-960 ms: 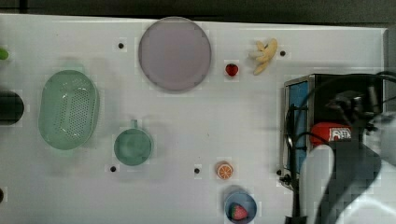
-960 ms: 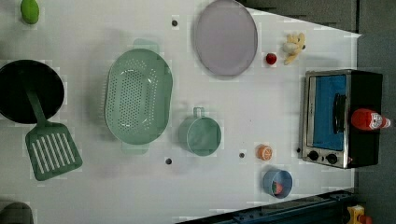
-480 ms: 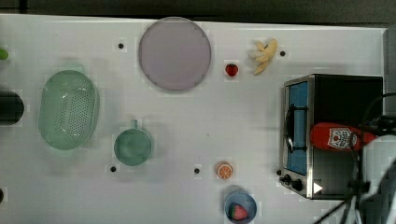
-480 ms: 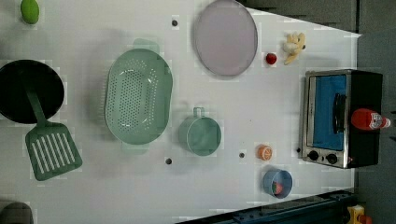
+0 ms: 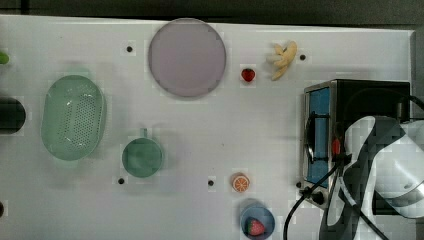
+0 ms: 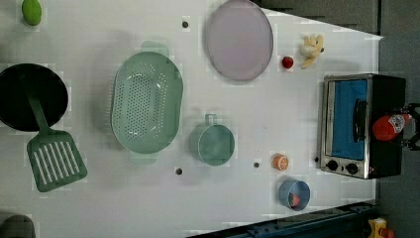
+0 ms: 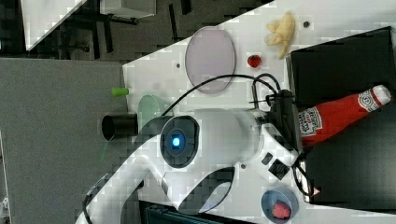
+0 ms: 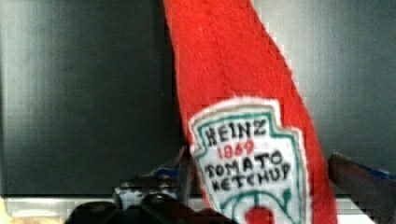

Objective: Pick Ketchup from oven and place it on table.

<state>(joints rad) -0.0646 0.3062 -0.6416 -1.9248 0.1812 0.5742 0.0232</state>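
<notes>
The Ketchup (image 7: 336, 116) is lying on its side on the black top of the oven (image 6: 349, 99), not inside it, with its cap pointing toward the right view's right. The gripper (image 8: 257, 163) is straddling the bottle's lower body near the label. Its fingers (image 8: 359, 172) are standing spread on either side, one just beside the label, and nothing is clamped yet. What I'm worrying about is the shape: the bottle is tapering toward the cap and looking soft, so a squeeze landing off-centre may be pushing it out of the jaws or rolling it across the smooth top toward the back edge. If one finger is meeting it before the other, the bottle may be swinging round instead of getting caught. A grip this far from the cap could also be leaving the long end drooping during the carry. Down on the table (image 5: 250, 125), the orange slice (image 5: 240, 182) and the blue bowl (image 5: 257, 220) are sitting near the oven's front, so a careless set-down there risks knocking them.
</notes>
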